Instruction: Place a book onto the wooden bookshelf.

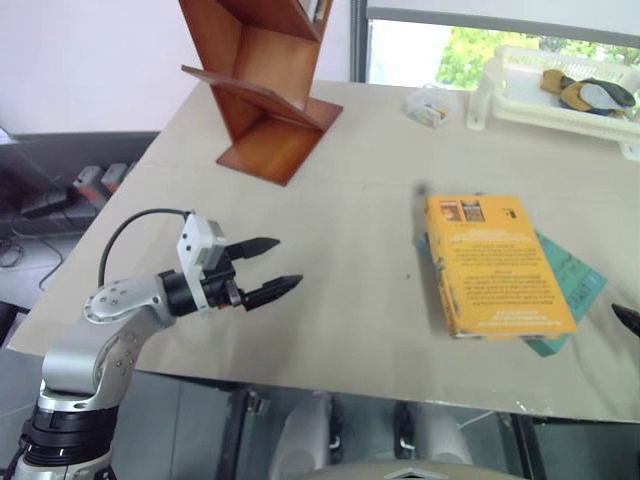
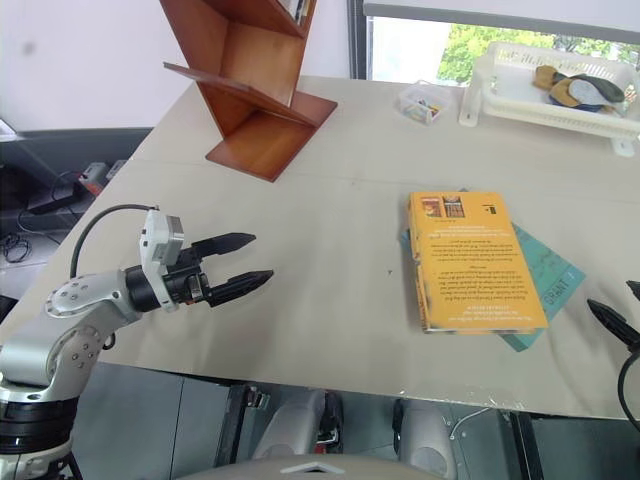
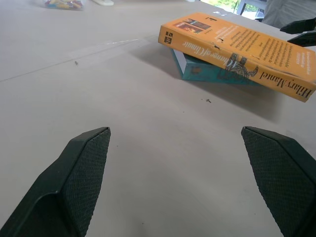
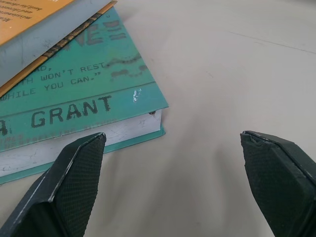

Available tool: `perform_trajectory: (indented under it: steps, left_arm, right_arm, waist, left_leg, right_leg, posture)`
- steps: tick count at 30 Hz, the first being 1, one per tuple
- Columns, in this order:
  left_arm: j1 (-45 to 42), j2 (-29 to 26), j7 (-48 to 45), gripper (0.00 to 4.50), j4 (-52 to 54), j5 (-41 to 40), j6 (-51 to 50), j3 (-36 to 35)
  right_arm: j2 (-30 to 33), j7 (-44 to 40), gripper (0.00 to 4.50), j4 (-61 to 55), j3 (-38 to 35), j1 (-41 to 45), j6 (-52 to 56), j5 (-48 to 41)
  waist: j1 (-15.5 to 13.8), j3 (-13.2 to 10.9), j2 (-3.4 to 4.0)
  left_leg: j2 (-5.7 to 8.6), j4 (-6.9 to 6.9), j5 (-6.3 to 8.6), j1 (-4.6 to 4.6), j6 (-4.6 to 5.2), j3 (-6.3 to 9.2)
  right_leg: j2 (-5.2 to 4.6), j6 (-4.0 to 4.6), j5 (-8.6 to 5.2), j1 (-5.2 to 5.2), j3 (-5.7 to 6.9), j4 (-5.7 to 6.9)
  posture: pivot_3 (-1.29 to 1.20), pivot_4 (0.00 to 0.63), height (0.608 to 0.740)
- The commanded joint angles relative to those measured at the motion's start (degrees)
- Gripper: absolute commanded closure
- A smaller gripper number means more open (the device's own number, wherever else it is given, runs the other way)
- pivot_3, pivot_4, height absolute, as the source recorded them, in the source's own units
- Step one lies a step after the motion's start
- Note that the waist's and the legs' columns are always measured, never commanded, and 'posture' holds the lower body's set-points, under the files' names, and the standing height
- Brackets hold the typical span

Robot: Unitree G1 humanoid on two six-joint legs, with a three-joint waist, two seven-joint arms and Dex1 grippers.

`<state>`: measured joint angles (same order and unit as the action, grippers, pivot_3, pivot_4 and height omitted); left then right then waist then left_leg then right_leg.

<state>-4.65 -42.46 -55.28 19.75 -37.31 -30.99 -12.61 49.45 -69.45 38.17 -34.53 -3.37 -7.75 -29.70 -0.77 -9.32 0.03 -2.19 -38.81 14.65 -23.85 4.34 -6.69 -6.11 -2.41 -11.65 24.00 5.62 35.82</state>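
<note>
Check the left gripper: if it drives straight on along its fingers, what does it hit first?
Probably the orange book, spine side, lying on the teal book. The left gripper is open, with bare table between; depth is uncertain.

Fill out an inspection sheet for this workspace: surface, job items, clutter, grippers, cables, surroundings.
Surface: beige table, bare in the middle.
Job's things: orange book lies flat on top of a teal book, partly covering it; wooden bookshelf stands at the far left of the table, apart from the books.
Clutter: small clear box and white tray holding dark and tan items, both at the far edge.
Grippers: left gripper open, empty, above the table left of the books; right gripper open, empty, beside the teal book's corner.
Cables: black cable looping from the left wrist.
Surroundings: window with greenery behind the tray.
</note>
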Motion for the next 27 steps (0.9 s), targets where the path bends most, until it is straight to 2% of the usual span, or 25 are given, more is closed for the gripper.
perform_trajectory:
  steps: [1,24,27]
  left_arm:
    - [0.1,-1.0,-0.1,0.03,2.6,-1.0,0.2,-1.7]
    - [0.2,-1.8,0.4,0.03,2.2,-1.2,0.6,-2.2]
    - [-0.1,-1.8,0.3,0.03,1.9,-1.1,0.9,-2.1]
  right_arm:
    - [0.7,-0.8,0.0,-1.4,-0.5,0.2,0.9,-0.6]
    - [0.4,4.4,0.0,1.1,0.1,2.4,-2.4,3.8]
    - [0.3,9.4,0.0,2.1,0.2,3.8,-4.0,5.9]
  waist:
    - [0.0,0.0,0.0]
    - [0.0,0.0,0.01]
    - [0.1,0.0,0.01]
  left_leg:
    - [0.0,0.0,0.0,0.0,0.0,0.0]
    - [0.0,0.01,0.0,0.0,-0.01,-0.01]
    - [0.0,0.01,-0.01,0.0,-0.01,-0.02]
  right_leg:
    - [0.0,0.0,0.0,0.0,0.0,0.0]
    - [0.01,0.0,0.0,0.0,-0.01,0.0]
    - [0.01,0.0,0.0,0.0,-0.01,0.0]
  posture:
    - [0.0,0.15,0.712]
    - [0.0,0.15,0.712]
    - [0.0,0.15,0.712]
